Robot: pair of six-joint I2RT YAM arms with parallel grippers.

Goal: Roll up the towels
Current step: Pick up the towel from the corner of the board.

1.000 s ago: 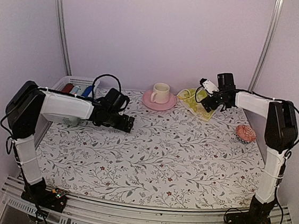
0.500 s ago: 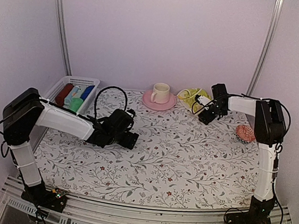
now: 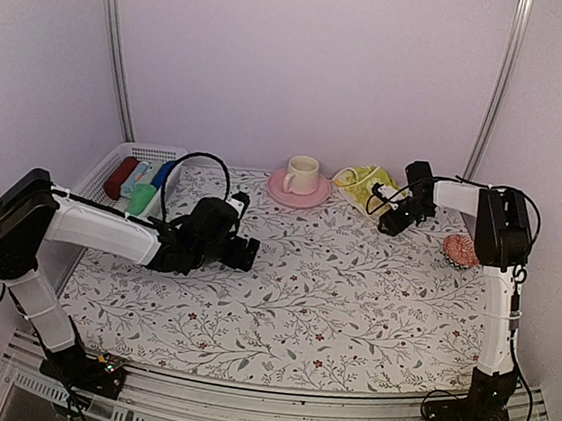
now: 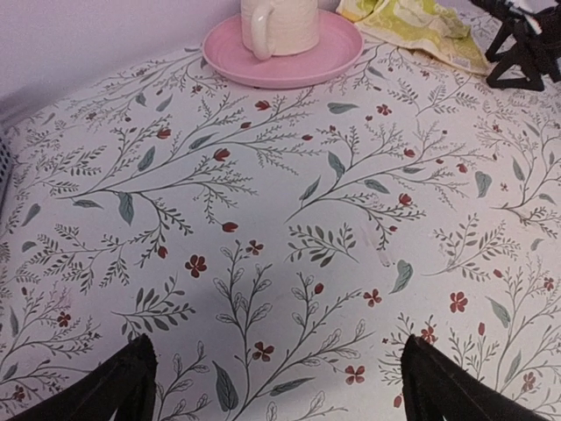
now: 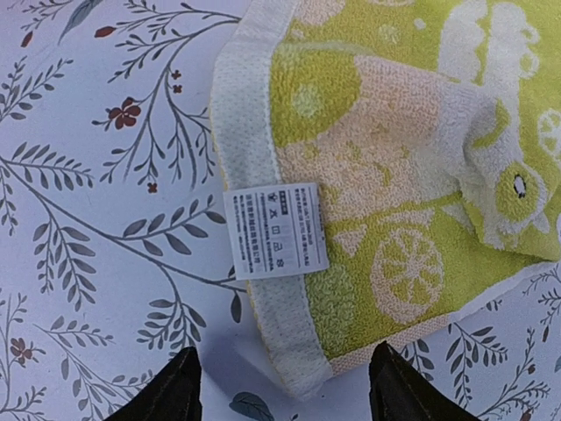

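Observation:
The pale yellow towel with green prints lies crumpled and flat at the back right, beside the saucer. In the right wrist view its near corner with a white label lies between my fingertips. My right gripper is open and low over that corner. The green towel lies as a roll in the white basket. My left gripper is open and empty, low over the flowered tablecloth left of centre. The yellow towel also shows in the left wrist view.
A pink saucer with a cream cup stands at the back centre, next to the towel. Dark red and blue rolls share the basket. A red patterned round thing sits at the right edge. Walls close the sides and back.
My left gripper has moved a little nearer and up, over the tablecloth; the green roll now shows in the basket. My right gripper has come down to the yellow towel's near corner.

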